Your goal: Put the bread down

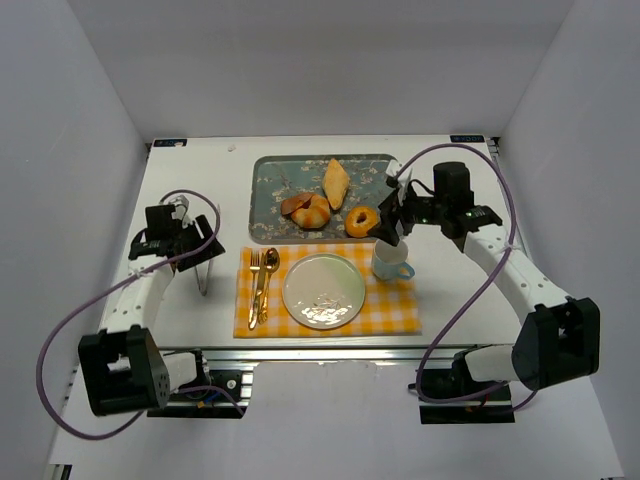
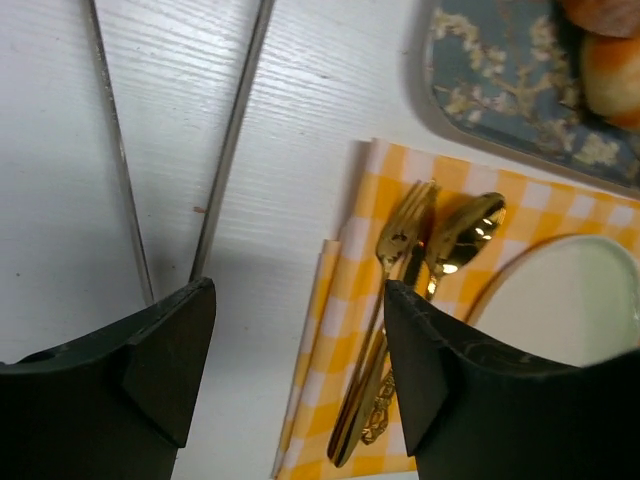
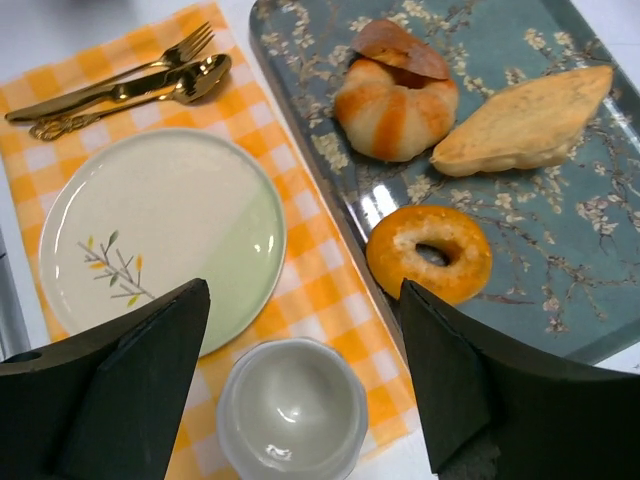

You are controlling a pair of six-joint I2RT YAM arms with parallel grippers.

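The right gripper [image 3: 302, 292] is released, jaws wide with nothing between them. It hangs over the cup [image 3: 290, 415] at the far right corner of the mat [image 3: 312, 250]. Just beyond its right finger lies the doughnut [image 3: 430, 252]. Further up the tray [image 3: 560, 250] sits the bun [image 3: 395, 100], domed and streaked orange and pale, close beside the blunt end of the pastry [image 3: 525, 120]. The plate [image 3: 160, 230] sits on the mat left of the cup with nothing on it, and the fork [image 3: 190, 42] and spoon [image 3: 203, 75] lie to the left of it.

The left gripper [image 2: 297, 290] is likewise released and empty. It hangs over the table [image 2: 330, 100] by the mat's left edge, well apart from the bun.

As I judge it, nothing of the task is done yet. The bun lies ungrasped on the tray, and the plate, the likely target, holds nothing. What is left is the reach past the doughnut, the grasp, the lift, the carry to the plate and the release. The right arm is the nearer one for it.
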